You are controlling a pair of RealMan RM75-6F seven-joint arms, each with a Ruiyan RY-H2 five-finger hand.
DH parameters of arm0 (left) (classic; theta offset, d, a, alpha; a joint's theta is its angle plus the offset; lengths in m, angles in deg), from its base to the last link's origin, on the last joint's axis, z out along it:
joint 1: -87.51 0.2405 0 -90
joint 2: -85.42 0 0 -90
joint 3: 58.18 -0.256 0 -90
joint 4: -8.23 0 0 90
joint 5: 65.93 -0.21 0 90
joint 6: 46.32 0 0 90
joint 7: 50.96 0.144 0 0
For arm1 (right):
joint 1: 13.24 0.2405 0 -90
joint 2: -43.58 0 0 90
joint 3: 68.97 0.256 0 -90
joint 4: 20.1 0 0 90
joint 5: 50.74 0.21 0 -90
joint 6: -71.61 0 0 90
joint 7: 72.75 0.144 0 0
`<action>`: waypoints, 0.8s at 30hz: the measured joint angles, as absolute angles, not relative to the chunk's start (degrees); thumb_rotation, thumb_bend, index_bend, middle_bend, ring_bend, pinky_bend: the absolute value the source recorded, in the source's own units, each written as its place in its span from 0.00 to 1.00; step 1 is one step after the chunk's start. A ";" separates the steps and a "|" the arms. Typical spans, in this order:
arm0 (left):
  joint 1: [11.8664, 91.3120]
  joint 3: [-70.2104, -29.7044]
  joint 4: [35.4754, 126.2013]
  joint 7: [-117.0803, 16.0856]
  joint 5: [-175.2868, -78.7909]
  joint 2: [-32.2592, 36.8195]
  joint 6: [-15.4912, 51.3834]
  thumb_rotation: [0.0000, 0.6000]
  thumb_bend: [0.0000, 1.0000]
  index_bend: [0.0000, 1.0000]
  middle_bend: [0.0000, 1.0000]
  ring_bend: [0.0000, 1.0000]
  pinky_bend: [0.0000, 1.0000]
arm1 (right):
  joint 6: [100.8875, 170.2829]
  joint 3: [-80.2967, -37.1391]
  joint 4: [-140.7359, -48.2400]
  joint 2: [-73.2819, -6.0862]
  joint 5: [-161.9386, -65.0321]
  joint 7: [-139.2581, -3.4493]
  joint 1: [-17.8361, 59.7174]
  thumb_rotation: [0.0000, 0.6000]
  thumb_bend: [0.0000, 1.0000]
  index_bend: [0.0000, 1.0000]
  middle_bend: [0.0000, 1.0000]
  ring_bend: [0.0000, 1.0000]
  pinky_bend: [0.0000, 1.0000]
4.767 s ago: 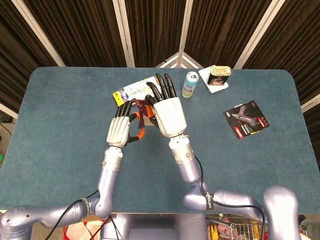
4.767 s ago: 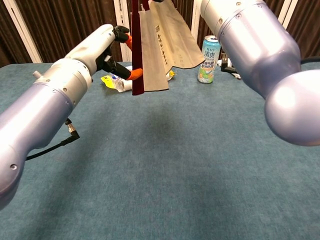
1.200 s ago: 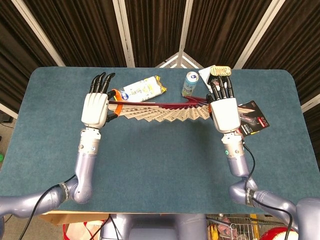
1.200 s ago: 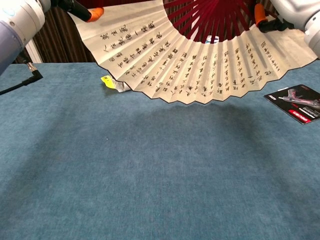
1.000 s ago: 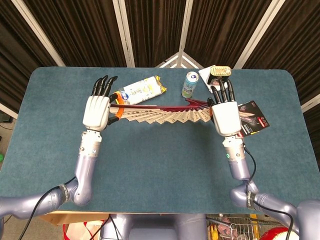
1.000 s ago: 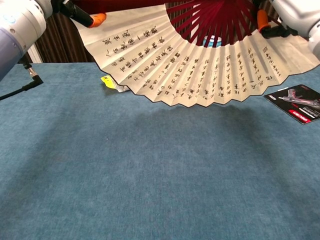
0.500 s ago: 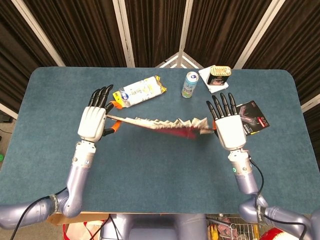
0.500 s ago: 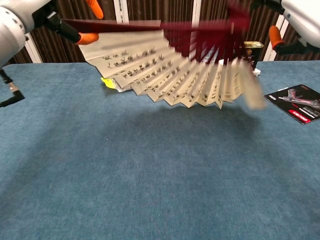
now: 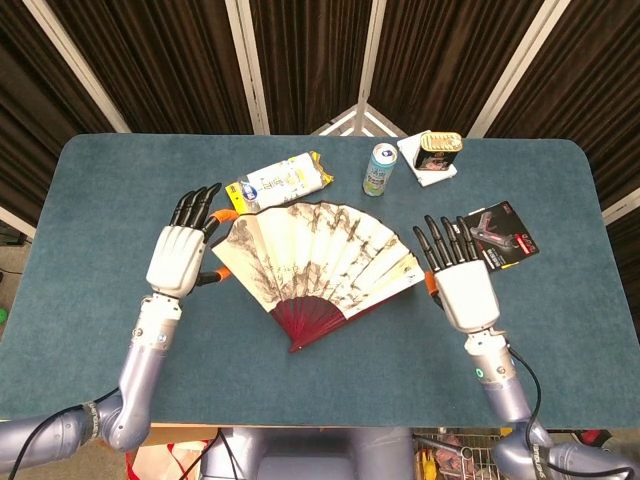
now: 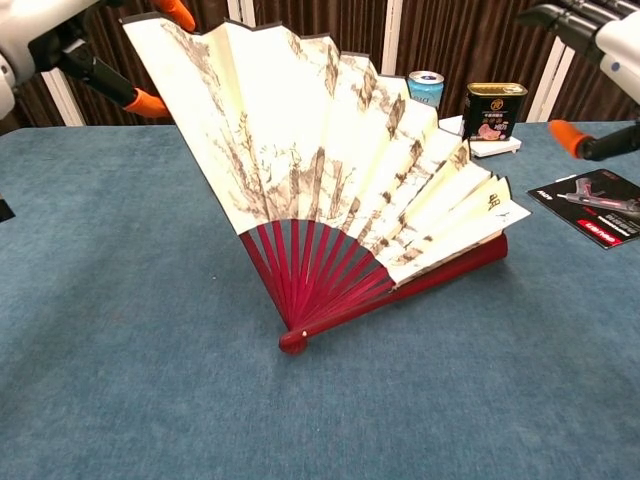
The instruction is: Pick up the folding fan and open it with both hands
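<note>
The folding fan [image 9: 315, 255] is spread wide, pale paper with ink painting on dark red ribs. Its pivot and right guard rest on the blue table [image 9: 110, 190]. In the chest view the fan [image 10: 330, 170] leans with its left edge raised. My left hand [image 9: 178, 255] is at that raised edge and is open, its orange-tipped thumb and finger wide apart; in the chest view the left hand [image 10: 60, 40] is at the top left. My right hand [image 9: 462, 285] hovers just right of the fan with fingers spread and holds nothing; the chest view shows the right hand [image 10: 600, 40] apart from the fan.
A snack packet [image 9: 278, 182] lies behind the fan. A drink can [image 9: 380, 168] and a dark tin [image 9: 438, 148] on a white box stand at the back. A black-and-red carded package [image 9: 493, 238] lies beside my right hand.
My right hand has let go of the fan and drawn back. The fan has swung down from mid-air, painted side up, its pivot and right guard now on the table.
</note>
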State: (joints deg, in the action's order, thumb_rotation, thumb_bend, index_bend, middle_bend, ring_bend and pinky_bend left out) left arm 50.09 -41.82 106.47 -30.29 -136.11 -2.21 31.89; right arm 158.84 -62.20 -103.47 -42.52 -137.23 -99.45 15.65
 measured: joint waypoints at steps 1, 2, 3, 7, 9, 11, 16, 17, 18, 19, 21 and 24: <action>50.33 -42.05 106.71 -30.38 -136.40 -1.84 31.96 1.00 0.27 0.27 0.00 0.00 0.00 | 158.84 -62.26 -103.67 -42.38 -137.19 -99.31 15.36 1.00 0.44 0.00 0.00 0.00 0.00; 50.66 -42.32 107.01 -30.53 -136.74 -1.31 32.06 1.00 0.24 0.26 0.00 0.00 0.00 | 158.85 -62.29 -103.88 -42.17 -137.15 -99.16 15.01 1.00 0.44 0.00 0.00 0.00 0.00; 50.91 -42.49 107.21 -30.63 -136.97 -0.88 32.14 1.00 0.19 0.24 0.00 0.00 0.00 | 158.83 -62.29 -104.02 -42.00 -137.13 -99.07 14.81 1.00 0.44 0.00 0.00 0.00 0.00; 51.88 -42.91 108.23 -31.04 -137.39 1.23 32.19 1.00 0.01 0.14 0.00 0.00 0.00 | 158.62 -61.89 -104.81 -41.47 -137.20 -98.91 14.44 1.00 0.41 0.00 0.00 0.00 0.00; 52.40 -42.98 108.92 -31.31 -137.52 2.48 32.21 1.00 0.00 0.12 0.00 0.00 0.00 | 158.50 -61.53 -105.40 -41.22 -137.26 -98.89 14.39 1.00 0.40 0.00 0.00 0.00 0.00; 52.88 -42.93 109.65 -31.66 -137.69 3.69 32.33 1.00 0.00 0.10 0.00 0.00 0.00 | 158.38 -61.12 -106.03 -40.99 -137.32 -99.08 14.35 1.00 0.40 0.00 0.00 0.00 0.00; 53.57 -42.04 110.96 -32.28 -138.11 5.68 33.17 1.00 0.00 0.10 0.00 0.00 0.00 | 158.23 -60.54 -107.22 -40.68 -137.52 -99.50 14.42 1.00 0.40 0.00 0.00 0.00 0.00; 53.69 -41.78 111.40 -32.27 -138.28 6.37 33.37 1.00 0.00 0.10 0.00 0.00 0.00 | 158.20 -60.38 -107.70 -40.61 -137.53 -99.68 14.44 1.00 0.40 0.00 0.00 0.00 0.00; 53.79 -41.58 111.85 -32.27 -138.39 7.00 33.50 1.00 0.00 0.10 0.00 0.00 0.00 | 158.15 -60.21 -108.30 -40.48 -137.54 -100.01 14.43 1.00 0.40 0.00 0.00 0.00 0.00; 53.92 -41.37 112.41 -32.29 -138.48 7.69 33.60 1.00 0.00 0.10 0.00 0.00 0.00 | 158.11 -60.12 -108.62 -40.40 -137.54 -100.19 14.43 1.00 0.40 0.00 0.00 0.00 0.00; 54.31 -40.83 114.04 -32.42 -138.63 9.57 33.84 1.00 0.00 0.10 0.00 0.00 0.00 | 157.94 -59.83 -109.64 -40.11 -137.50 -100.80 14.37 1.00 0.40 0.00 0.00 0.00 0.00; 54.91 -40.28 115.76 -32.78 -138.75 11.63 34.17 1.00 0.00 0.10 0.00 0.00 0.00 | 157.77 -59.51 -110.95 -39.76 -137.31 -101.36 14.15 1.00 0.40 0.00 0.00 0.00 0.00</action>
State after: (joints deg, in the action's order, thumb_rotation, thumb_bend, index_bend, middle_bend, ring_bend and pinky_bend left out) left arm 54.91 -40.28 115.76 -32.78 -138.75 11.63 34.17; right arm 157.77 -59.51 -110.95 -39.76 -137.31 -101.36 14.15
